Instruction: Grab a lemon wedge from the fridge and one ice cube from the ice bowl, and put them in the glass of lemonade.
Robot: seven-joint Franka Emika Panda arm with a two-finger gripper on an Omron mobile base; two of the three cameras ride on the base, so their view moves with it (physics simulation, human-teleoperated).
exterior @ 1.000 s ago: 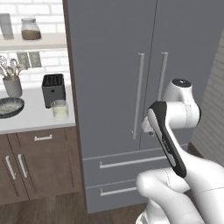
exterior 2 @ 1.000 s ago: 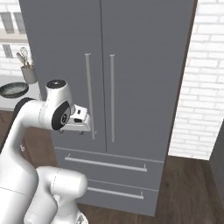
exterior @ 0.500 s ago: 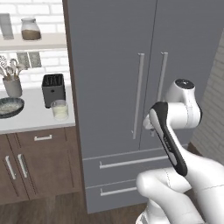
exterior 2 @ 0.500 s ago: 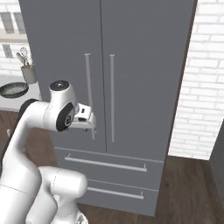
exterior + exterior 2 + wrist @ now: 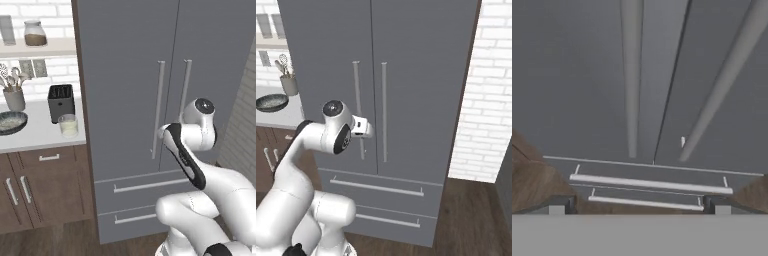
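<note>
End effector (image 5: 367, 131) spread wide before closed fridge (image 5: 421, 75)

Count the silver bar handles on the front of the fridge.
4: two upright handles, left door and right door, and two horizontal ones, upper drawer and lower drawer. The arm partly covers the drawer handles.

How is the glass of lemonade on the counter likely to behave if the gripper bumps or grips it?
The glass of lemonade looks smooth, so probably slippery. It looks about two-thirds full, so a tilt would likely spill. It stands near the counter front edge, so a push could send it off.
</note>
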